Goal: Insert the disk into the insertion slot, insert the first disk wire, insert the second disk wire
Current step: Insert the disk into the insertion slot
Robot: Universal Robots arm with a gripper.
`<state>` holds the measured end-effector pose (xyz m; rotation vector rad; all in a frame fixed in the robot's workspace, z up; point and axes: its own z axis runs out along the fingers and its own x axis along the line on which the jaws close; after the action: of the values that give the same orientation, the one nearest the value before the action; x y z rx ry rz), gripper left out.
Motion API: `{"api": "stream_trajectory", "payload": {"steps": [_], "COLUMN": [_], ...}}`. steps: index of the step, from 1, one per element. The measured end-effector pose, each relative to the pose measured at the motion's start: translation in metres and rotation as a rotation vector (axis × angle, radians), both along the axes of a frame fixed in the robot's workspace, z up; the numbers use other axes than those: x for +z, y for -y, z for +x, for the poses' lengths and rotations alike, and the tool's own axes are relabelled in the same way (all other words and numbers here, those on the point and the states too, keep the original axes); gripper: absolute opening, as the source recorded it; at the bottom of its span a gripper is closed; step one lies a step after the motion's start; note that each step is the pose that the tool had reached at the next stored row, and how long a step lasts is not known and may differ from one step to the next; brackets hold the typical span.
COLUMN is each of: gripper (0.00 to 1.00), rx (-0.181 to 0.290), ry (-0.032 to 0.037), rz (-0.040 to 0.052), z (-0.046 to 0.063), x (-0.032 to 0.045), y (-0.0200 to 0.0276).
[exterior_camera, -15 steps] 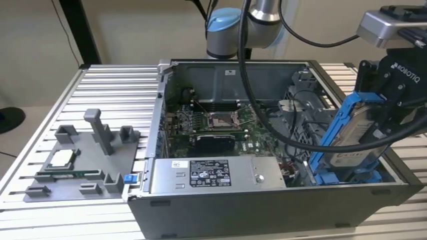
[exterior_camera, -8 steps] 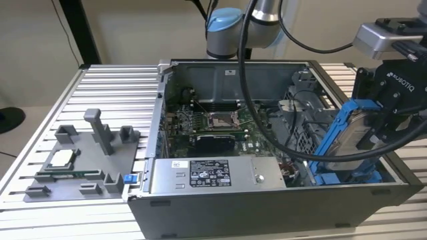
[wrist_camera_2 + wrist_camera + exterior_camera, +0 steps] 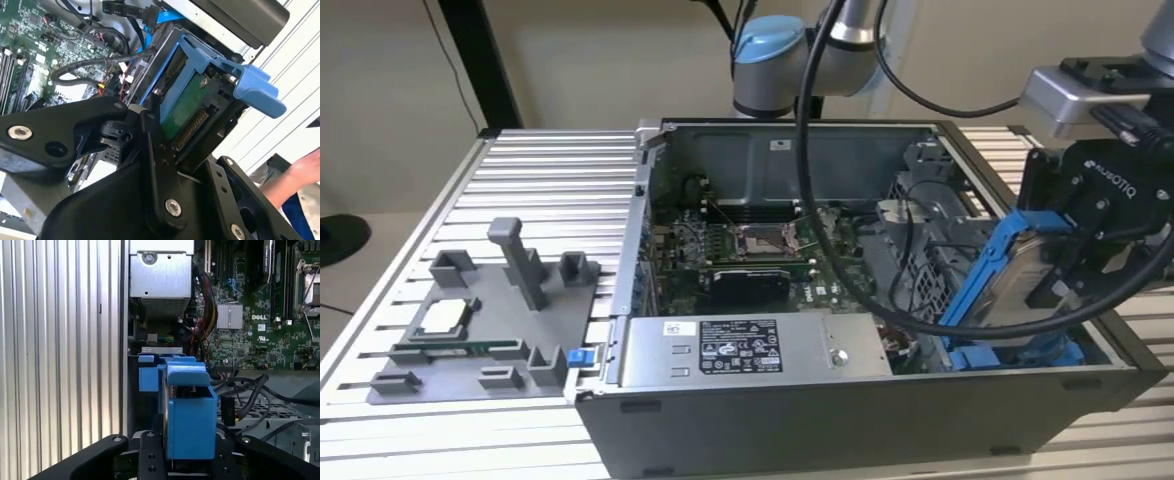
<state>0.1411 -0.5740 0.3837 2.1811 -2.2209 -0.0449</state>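
My gripper (image 3: 1051, 275) is shut on the disk (image 3: 1025, 272), a silver drive in a bright blue carrier frame, at the exterior view's right. The disk stands on edge, tilted, partly down over the insertion slot (image 3: 983, 356), the grey metal bay with blue fittings at the PC case's near right corner. In the second wrist view the disk's green board (image 3: 182, 107) and blue carrier tab (image 3: 256, 86) sit between my black fingers (image 3: 150, 125). The first wrist view shows the carrier (image 3: 190, 415) end-on above the slot's blue fitting (image 3: 147, 378). Blue and black wires (image 3: 150, 17) lie loose inside the case.
A grey metal box with a white sticker (image 3: 734, 350) sits at the case's front. The motherboard (image 3: 747, 250) lies behind it. A grey fixture tray with upright posts (image 3: 480, 320) stands on the ribbed table at the exterior view's left. A person's hand (image 3: 305, 170) is nearby.
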Motion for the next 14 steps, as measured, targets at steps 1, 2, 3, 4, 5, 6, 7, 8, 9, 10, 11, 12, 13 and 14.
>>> {"api": "stream_trajectory", "payload": {"steps": [1,2,3,4,5,6,7,8,9,10,11,12,13,14], "gripper": [0.00,0.00,0.00,0.00,0.00,0.00,0.00,0.00,0.00,0.00,0.00,0.00,0.00,0.00], "rx": [0.000,0.000,0.000,0.000,0.000,0.000,0.000,0.000,0.000,0.000,0.000,0.000,0.000,0.000], "ry": [0.0000,0.0000,0.0000,0.0000,0.0000,0.0000,0.0000,0.0000,0.0000,0.0000,-0.0001,-0.0003,-0.0002,0.0000], "rz": [0.0007,0.0013,0.0015,0.0024,0.0027,0.0028,0.0032,0.0033,0.0034,0.0029,0.0021,0.0018,0.0015,0.0015], "z": [0.000,0.000,0.000,0.000,0.000,0.000,0.000,0.000,0.000,0.000,0.000,0.000,0.000,0.000], "x": [-0.0018,-0.0037,-0.0052,-0.0074,-0.0092,-0.0109,-0.0128,-0.0146,-0.0164,-0.0180,-0.0194,-0.0212,-0.0229,-0.0247], "y": [0.0000,0.0000,0.0000,0.0000,0.0000,0.0000,0.0000,0.0000,0.0000,0.0000,0.0000,0.0000,0.0001,0.0001]}}
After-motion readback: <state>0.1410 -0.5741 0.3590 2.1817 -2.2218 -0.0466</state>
